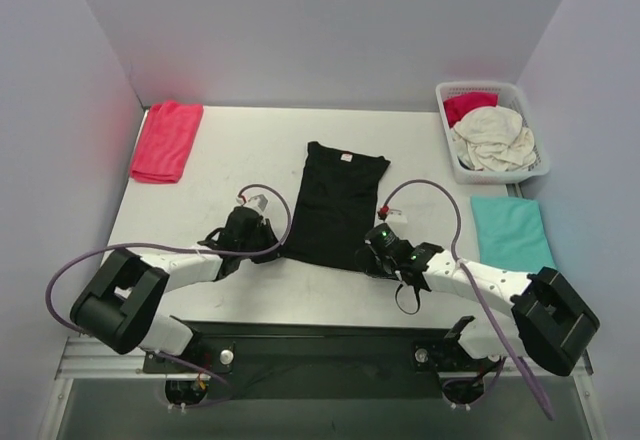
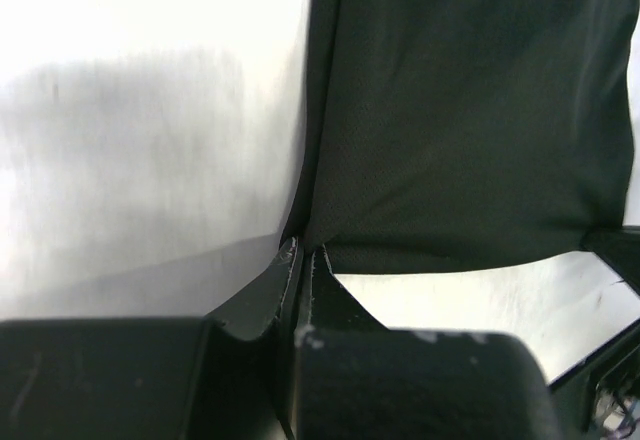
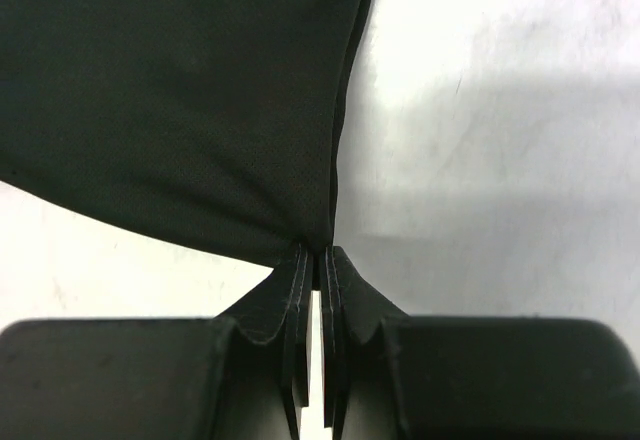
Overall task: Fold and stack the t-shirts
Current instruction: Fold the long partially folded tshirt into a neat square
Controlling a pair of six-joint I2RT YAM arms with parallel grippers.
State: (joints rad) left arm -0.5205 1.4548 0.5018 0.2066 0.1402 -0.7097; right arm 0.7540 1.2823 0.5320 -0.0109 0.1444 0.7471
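Black cloth t-shirt [image 1: 335, 205] lies narrow, mid-table — left gripper [image 1: 278, 248] and right gripper [image 1: 362, 257] at its near corners. Folded red cloth shirt [image 1: 165, 140] far left.

The black t-shirt [image 1: 335, 205] lies flat at the middle of the surface [image 1: 230, 160], folded lengthwise into a narrow panel, with its collar and small white neck label [image 1: 347, 157] toward 12 o'clock. Its hem is toward 6 o'clock, where the left pincer [image 2: 303, 255] and the right pincer [image 3: 317, 255] each pinch a near corner. A red t-shirt [image 1: 166, 140] lies folded flat at 10 o'clock and a teal t-shirt [image 1: 510, 232] lies flat at 3 o'clock. At 2 o'clock a crumpled cream t-shirt [image 1: 495, 138] and another red one [image 1: 468, 105] are heaped in the white lattice basket [image 1: 500, 175].
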